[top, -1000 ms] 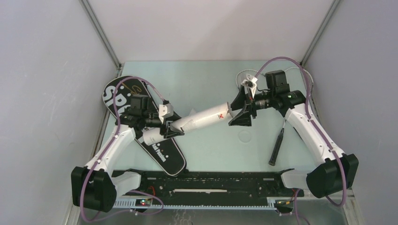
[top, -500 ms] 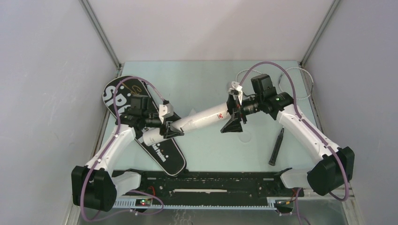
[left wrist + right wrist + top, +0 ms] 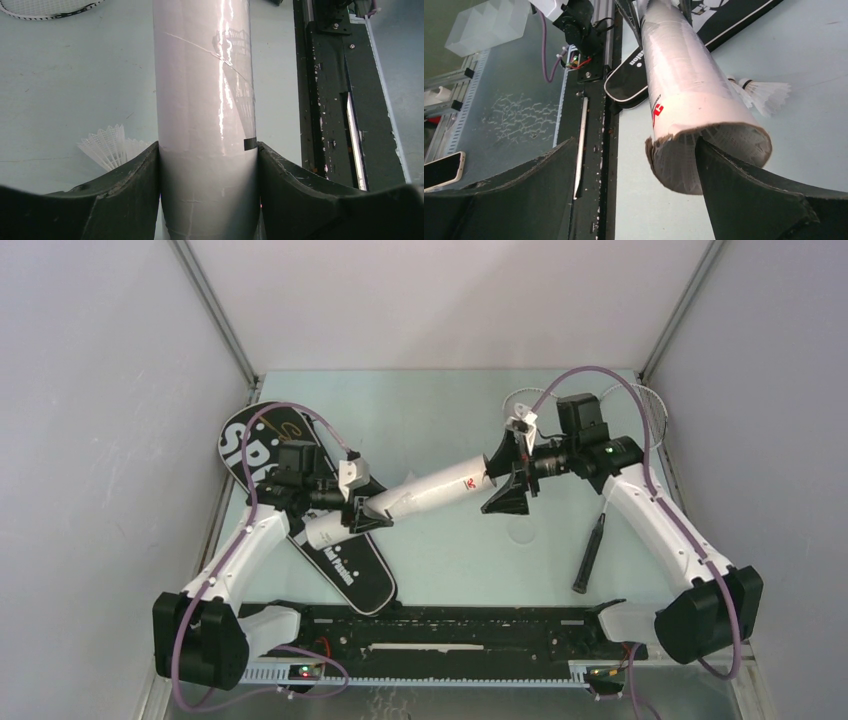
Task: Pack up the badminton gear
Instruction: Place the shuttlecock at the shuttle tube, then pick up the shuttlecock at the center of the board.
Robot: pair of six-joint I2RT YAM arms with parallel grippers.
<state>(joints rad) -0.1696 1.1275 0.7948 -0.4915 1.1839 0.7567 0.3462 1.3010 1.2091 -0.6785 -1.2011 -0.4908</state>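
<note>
Backing off rightward, my right gripper (image 3: 499,480) gapes at the white tube's (image 3: 430,492) mouth; my left gripper (image 3: 357,512) clamps it.

Robot lab, white-walled enclosure (image 3: 90,440), mounting rail (image 3: 440,625)

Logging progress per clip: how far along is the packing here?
Done: nothing visibly; the tube's contents are unclear. In hand: the left pincer grips the white tube, and the open right pincer sits at its open mouth. Left: a shuttlecock lies loose on the table, and a racquet lies outside the black bag.
</note>
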